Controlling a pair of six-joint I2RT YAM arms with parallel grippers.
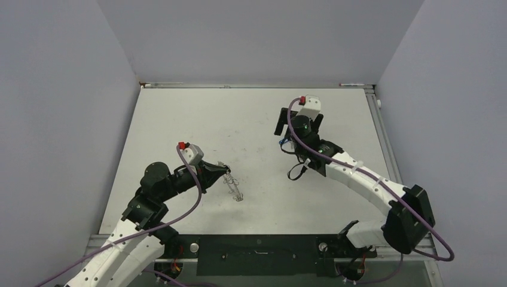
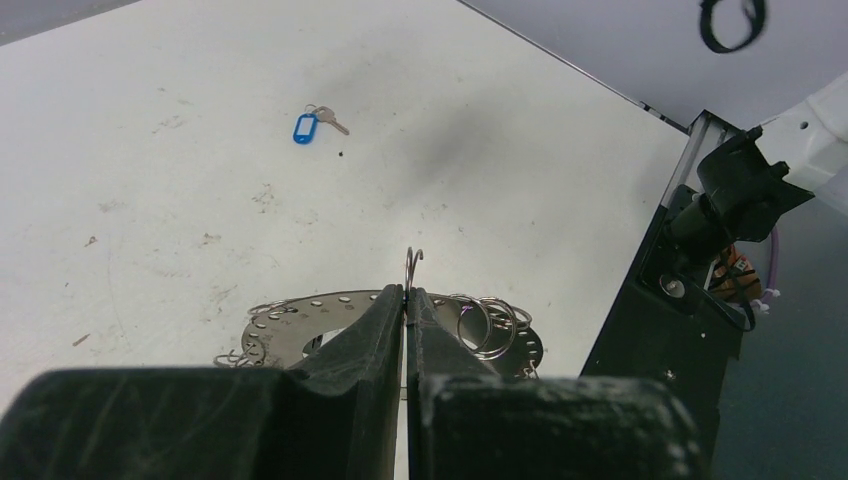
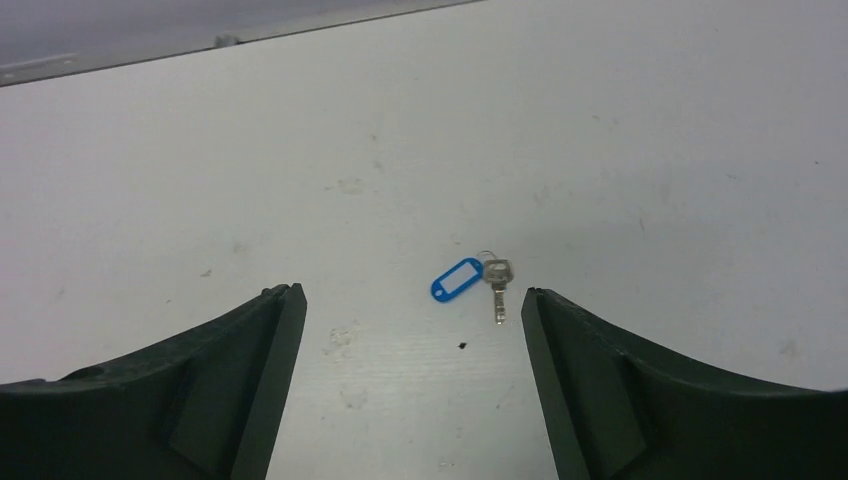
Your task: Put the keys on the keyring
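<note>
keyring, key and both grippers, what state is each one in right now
left gripper: shut, pinching a wire loop at the keyring's edge
keyring: held by that loop in the left gripper
blue-tag key: lying flat on the table, loose, nothing touching it
right gripper: open and empty, fingers spread either side of the key in its wrist view
</note>
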